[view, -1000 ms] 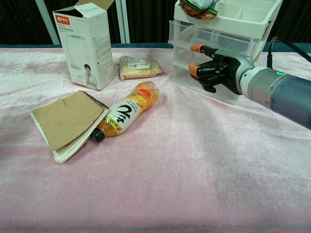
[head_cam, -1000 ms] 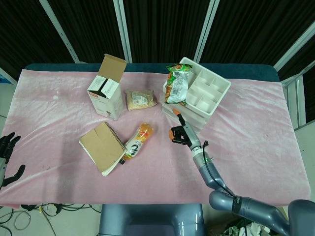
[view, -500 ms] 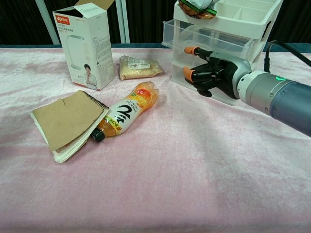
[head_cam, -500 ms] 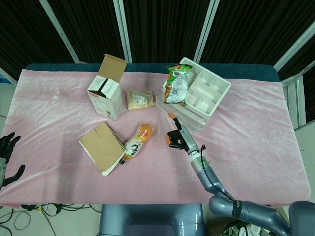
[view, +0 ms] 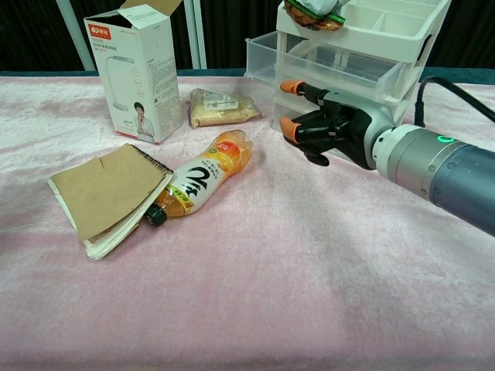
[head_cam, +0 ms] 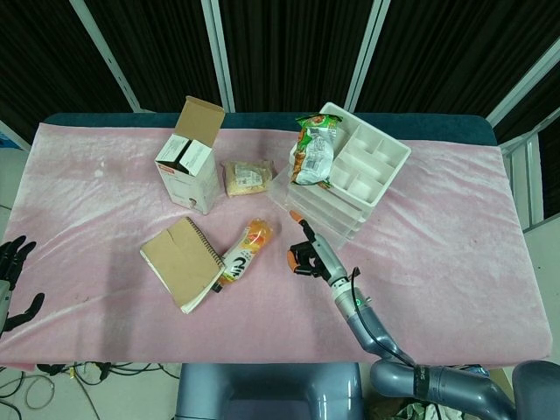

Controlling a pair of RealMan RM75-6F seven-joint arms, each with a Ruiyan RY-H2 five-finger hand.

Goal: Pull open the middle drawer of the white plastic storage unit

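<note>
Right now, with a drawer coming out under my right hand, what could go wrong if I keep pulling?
Three risks, as I judge them:
1. The clear drawer sliding out looks like the uppermost one, perhaps not the middle.
2. The snack bag on the storage unit could topple.
3. The right hand might drag the unit.

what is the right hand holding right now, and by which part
The right hand is at the front edge of the pulled-out drawer of the white storage unit. Its fingers hook that edge. The left hand holds nothing.
</note>
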